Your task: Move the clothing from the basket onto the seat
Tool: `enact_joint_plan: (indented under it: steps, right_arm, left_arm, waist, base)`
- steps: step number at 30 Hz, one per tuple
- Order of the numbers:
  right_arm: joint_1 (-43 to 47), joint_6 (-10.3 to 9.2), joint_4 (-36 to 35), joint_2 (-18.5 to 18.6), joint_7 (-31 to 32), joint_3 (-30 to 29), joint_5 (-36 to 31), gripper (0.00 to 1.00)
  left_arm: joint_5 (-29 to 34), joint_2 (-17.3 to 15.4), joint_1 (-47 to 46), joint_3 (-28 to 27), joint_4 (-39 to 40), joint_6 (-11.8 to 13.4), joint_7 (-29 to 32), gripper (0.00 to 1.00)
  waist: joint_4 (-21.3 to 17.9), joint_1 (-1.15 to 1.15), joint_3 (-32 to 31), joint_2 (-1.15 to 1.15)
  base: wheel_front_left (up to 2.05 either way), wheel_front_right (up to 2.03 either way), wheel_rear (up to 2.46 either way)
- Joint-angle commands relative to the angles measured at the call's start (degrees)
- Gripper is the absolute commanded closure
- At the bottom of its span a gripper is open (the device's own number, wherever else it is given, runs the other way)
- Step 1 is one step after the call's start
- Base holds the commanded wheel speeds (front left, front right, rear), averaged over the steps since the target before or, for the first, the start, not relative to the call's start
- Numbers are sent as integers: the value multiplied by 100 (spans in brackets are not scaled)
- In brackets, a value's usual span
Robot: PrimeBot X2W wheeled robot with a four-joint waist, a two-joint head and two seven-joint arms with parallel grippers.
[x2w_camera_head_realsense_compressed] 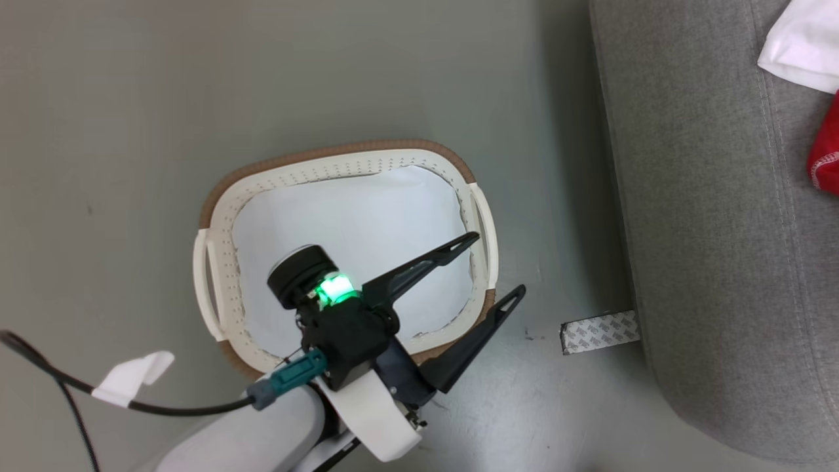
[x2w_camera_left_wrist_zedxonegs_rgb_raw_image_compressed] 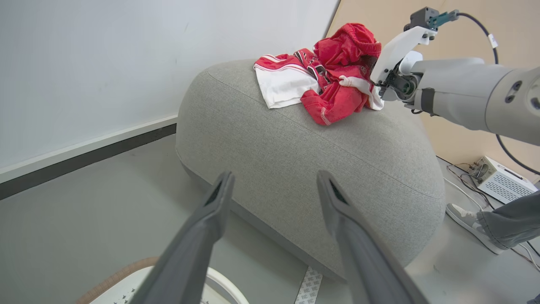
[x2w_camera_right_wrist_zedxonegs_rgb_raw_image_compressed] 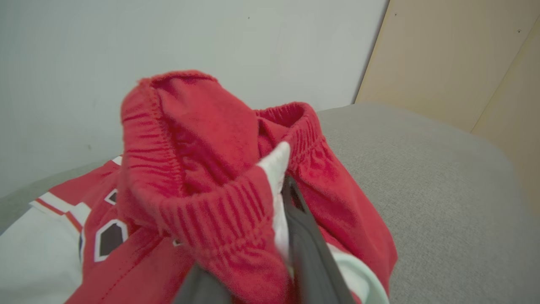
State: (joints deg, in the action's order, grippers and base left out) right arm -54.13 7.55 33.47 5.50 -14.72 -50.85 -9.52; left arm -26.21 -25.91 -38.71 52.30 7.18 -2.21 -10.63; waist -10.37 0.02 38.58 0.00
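Left gripper (x2w_camera_head_realsense_compressed: 498, 262) hangs over the basket (x2w_camera_head_realsense_compressed: 341, 164) in the middle of the head view, its fingers spread wide, nothing between them. The basket sits on the grey floor (x2w_camera_head_realsense_compressed: 131, 98), only its white bottom showing inside. The seat (x2w_camera_head_realsense_compressed: 708, 196) runs down the right edge. And there's the clothing (x2w_camera_left_wrist_zedxonegs_rgb_raw_image_compressed: 329, 80), heaped on top of the seat, upper centre of the left wrist view, a white sleeve spilling off to the left! Right gripper (x2w_camera_right_wrist_zedxonegs_rgb_raw_image_compressed: 274, 194) is buried in the heap's right side: fingers narrow, a red ribbed waistband and a white stripe pinched between them. A person's shoe (x2w_camera_left_wrist_zedxonegs_rgb_raw_image_compressed: 464, 213) rests on the floor, lower right.
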Motion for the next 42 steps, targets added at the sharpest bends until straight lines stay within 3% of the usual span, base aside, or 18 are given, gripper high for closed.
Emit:
enact_joint_plan:
  steps: [1, 5, 14, 19, 29, 35, 42]
  right_arm:
    - [11, -14, 54, -14, -45, -128, -161, 0]
    - [258, -13, -227, -192, -50, -69, -95, 0]
    - [1947, -13, -1140, -252, -49, 1038, 504, 0]
    - [2788, -13, -1545, -253, -42, 1683, 902, 0]
    - [4332, -13, -2012, -250, -42, 3010, 1228, 0]
    - [4942, -13, -2178, -254, -42, 3597, 1450, 0]
    - [5370, -13, -2121, -254, -42, 4045, 1568, 0]
  left_arm:
    - [4, -59, 61, -21, -19, 26, -36, 0]
    - [-100, -136, 205, -83, -76, 99, -93, 0]
    - [-346, -101, 807, -395, -502, 505, -365, 0]
    - [-612, 59, 1363, -773, -950, 803, -445, 0]
    - [-687, 545, 2711, -1660, -1569, 1028, -450, 0]
    - [-414, 796, 3491, -2403, -1668, 1079, -451, 0]
    - [-45, 1115, 4104, -3228, -1867, 874, -452, 0]
  waist:
    - [-19, -2, -19, 0]
    - [-112, -2, -196, 0]
    - [-168, -2, -1206, 0]
    - [-27, -2, -2008, 0]
    - [548, -2, -3528, 0]
    - [849, -2, -3968, 0]
    - [1138, -2, -4160, 0]
  base:
    - [0, 0, 0]
    - [0, 0, 0]
    - [0, 0, 0]
    - [0, 0, 0]
    - [0, 0, 0]
    - [0, 0, 0]
    - [0, 0, 0]
